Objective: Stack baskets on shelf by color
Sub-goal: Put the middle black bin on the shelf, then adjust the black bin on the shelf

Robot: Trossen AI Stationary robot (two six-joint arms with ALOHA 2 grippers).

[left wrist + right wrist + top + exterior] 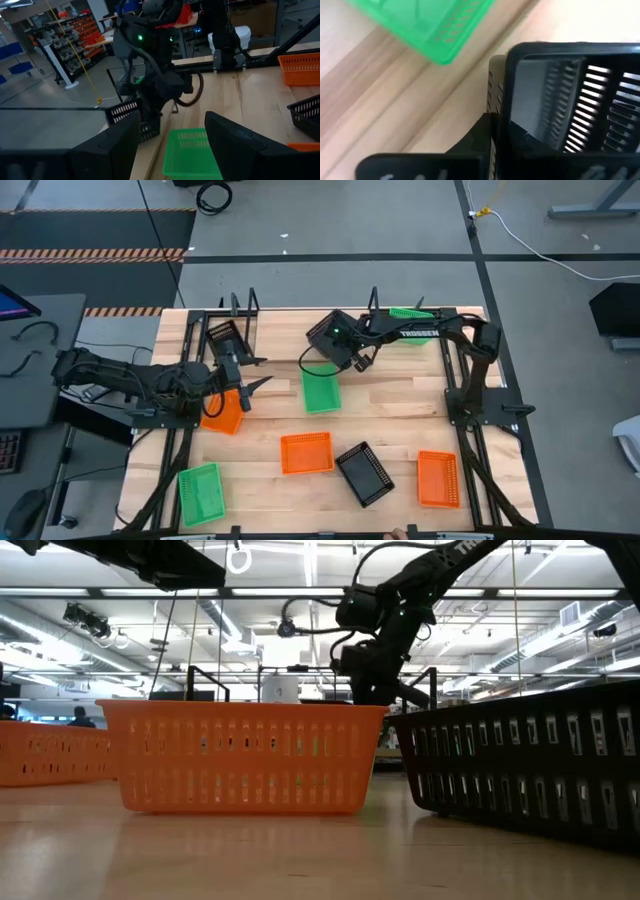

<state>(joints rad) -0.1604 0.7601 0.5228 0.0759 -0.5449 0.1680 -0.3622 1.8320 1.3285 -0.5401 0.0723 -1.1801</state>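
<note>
My right gripper [352, 358] reaches in from the right to the table's far middle and is shut on a black basket [131, 117], which sits beside a thin black shelf upright [114, 85]. A green basket [320, 392] lies flat on the table just near of it. Another black basket [225, 340] and another green basket [410, 312] stand at the shelf along the far edge. My left gripper [247, 376] waits open at the left, above an orange basket [222, 410]. My right gripper has the black basket by one wall at its rim [506, 75], coming at it slanting down from the right. One finger [482, 137] shows outside the wall; the other shows inside the basket. I cannot tell whether the basket's bottom rests on anything.
Near the front edge lie a green basket [200, 492], an orange basket [306, 452], a black basket [365, 473] and another orange basket [438, 478]. In the low view the orange one [245, 755] and the black one [530, 760] fill the foreground.
</note>
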